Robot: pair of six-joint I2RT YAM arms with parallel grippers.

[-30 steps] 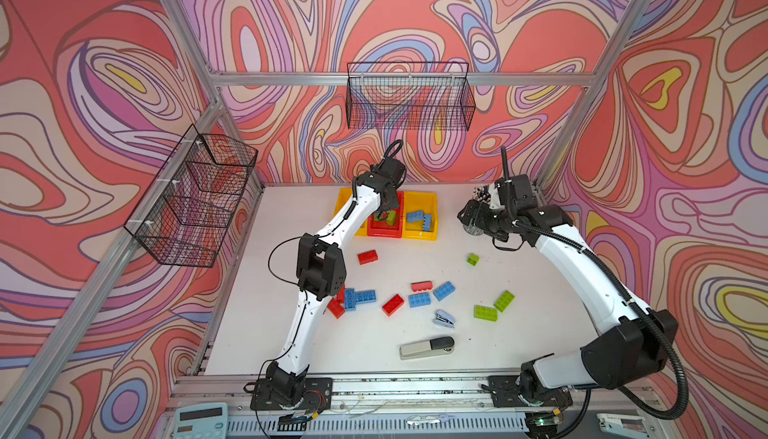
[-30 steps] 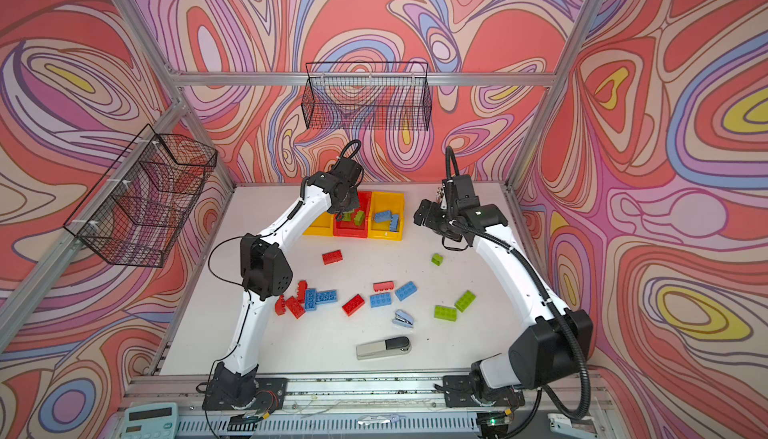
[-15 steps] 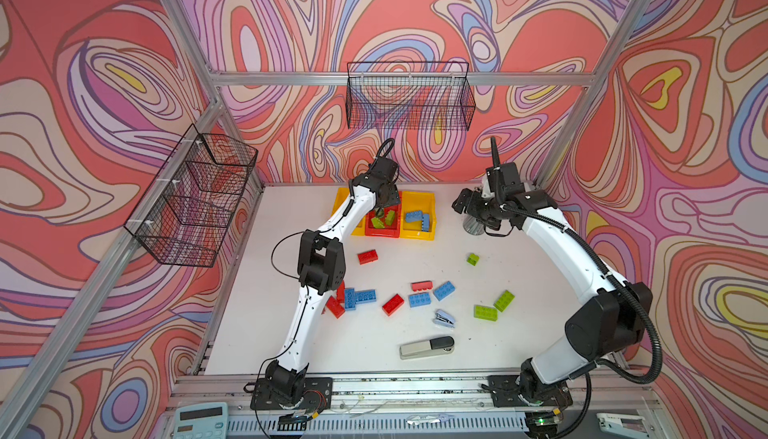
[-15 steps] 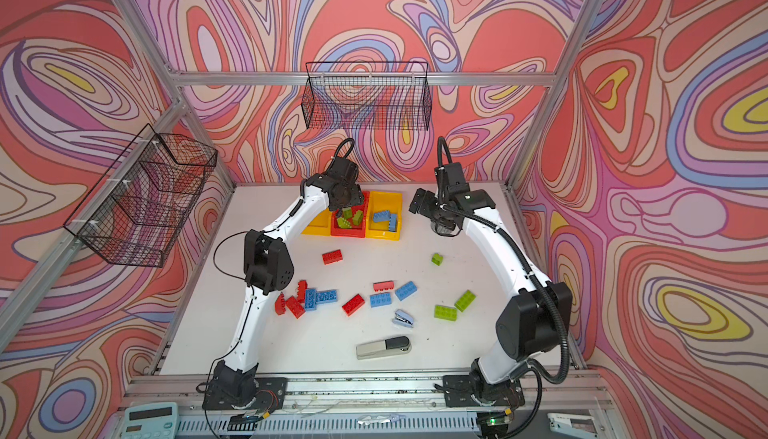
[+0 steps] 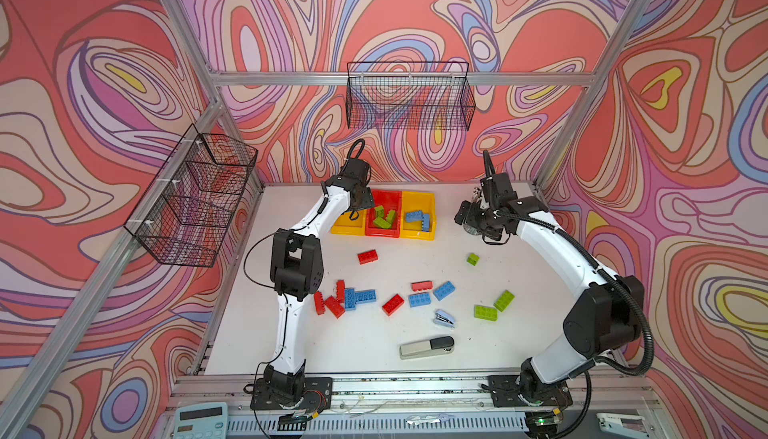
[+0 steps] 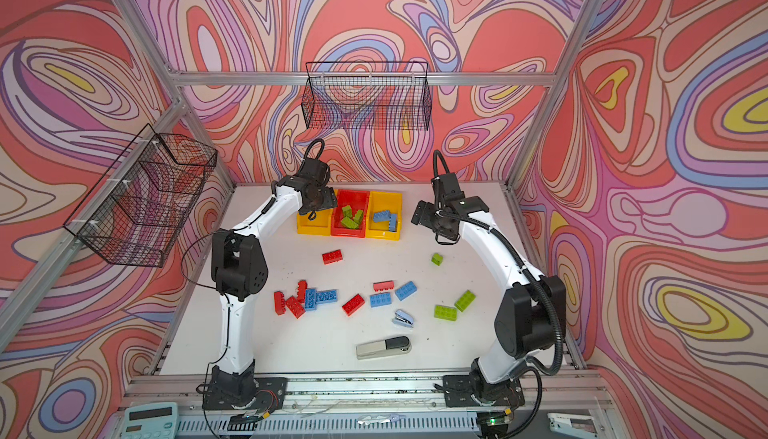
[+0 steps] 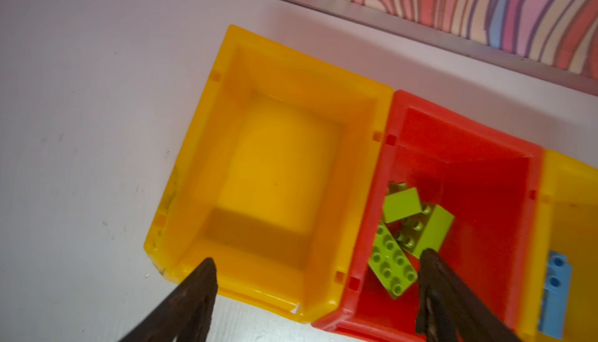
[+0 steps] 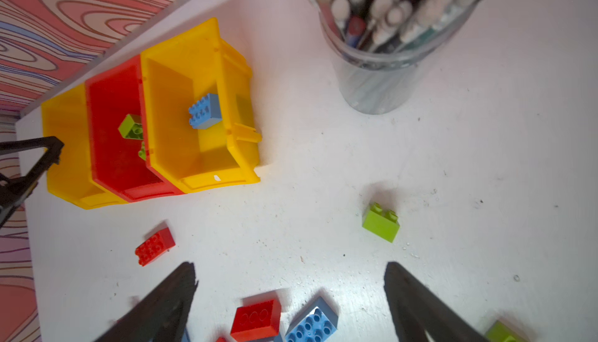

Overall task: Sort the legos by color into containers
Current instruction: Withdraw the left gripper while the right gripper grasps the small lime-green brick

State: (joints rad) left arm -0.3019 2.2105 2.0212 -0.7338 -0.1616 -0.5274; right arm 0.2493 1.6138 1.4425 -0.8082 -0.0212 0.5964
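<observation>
Left tool [image 7: 317, 258]: I see its jaws spread wide, holding nothing, above the bins [image 5: 382, 234] where the left yellow one meets the red.
Right tool [image 8: 290, 268]: wide and empty, right of the bins, near the pen cup [image 8: 378, 75].
Green bricks [image 7: 393, 261]: in the red middle bin.
Blue bricks [image 5: 417, 216]: in the right yellow bin.
Loose bricks [image 5: 392, 304]: red, blue, green, scattered on the worktop [image 5: 353, 345] in front of the bins.

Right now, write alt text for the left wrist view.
The open left gripper hangs above the joint between an empty yellow bin and a red bin holding lime green bricks. A blue brick shows in the next yellow bin.
</observation>
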